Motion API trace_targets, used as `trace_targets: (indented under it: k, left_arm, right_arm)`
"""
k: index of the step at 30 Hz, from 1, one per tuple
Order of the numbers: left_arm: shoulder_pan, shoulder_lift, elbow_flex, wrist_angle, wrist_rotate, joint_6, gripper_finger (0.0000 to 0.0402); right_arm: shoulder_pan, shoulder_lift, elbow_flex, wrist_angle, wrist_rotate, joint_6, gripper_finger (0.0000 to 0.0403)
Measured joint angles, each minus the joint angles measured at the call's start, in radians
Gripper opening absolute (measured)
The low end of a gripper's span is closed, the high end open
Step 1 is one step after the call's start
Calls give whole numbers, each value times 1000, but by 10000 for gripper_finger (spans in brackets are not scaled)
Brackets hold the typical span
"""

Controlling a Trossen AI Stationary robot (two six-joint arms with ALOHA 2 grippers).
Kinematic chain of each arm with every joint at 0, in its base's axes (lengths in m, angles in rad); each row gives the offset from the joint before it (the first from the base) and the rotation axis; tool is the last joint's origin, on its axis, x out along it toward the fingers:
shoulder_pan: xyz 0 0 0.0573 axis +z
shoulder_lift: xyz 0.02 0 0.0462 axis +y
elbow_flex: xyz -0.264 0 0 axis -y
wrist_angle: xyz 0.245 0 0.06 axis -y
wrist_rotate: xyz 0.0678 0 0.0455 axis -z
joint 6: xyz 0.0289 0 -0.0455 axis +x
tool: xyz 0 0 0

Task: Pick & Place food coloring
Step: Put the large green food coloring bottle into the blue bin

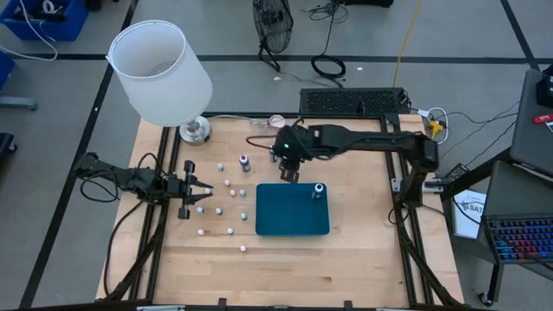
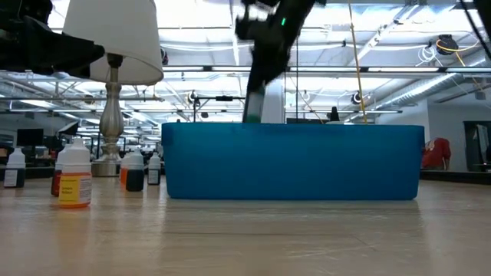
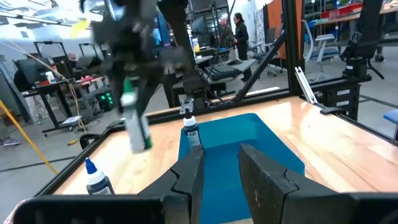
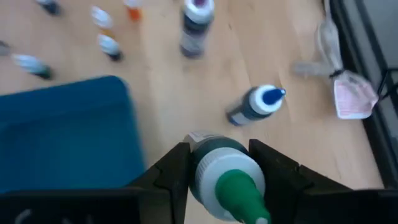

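The food coloring is a set of small bottles. One green-tipped bottle sits in my right gripper, which is shut on it just off the far edge of the teal-blue tray. Another bottle stands inside the tray near its far right corner. A blue-tipped bottle and a purple-capped one stand on the table beyond the tray. Several smaller bottles are scattered to the left of the tray. My left gripper is open, high over the table left of them, touching nothing. My right gripper pinches the green-tipped bottle between its two fingers at the body just under the white collar. The fingers come from above, pointing down. The bottle hangs below them, cap up and slightly tilted, lifted clear of the table.
A lamp with a white shade stands at the table's far left corner. A crumpled clear wrapper lies near the far edge. The tray wall fills the middle of the low view, with bottles to its left. The near half of the table is bare wood.
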Motion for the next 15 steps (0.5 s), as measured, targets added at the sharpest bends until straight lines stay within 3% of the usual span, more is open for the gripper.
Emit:
trace_targets:
  k: [11, 15]
  left_arm:
    - [0, 0, 0, -1, 0, 0, 106]
    - [-1, 0, 0, -1, 0, 0, 106]
  right_arm:
    - [290, -144, 1, -90, 3, 154, 130]
    - [391, -130, 1, -203, 103, 199, 130]
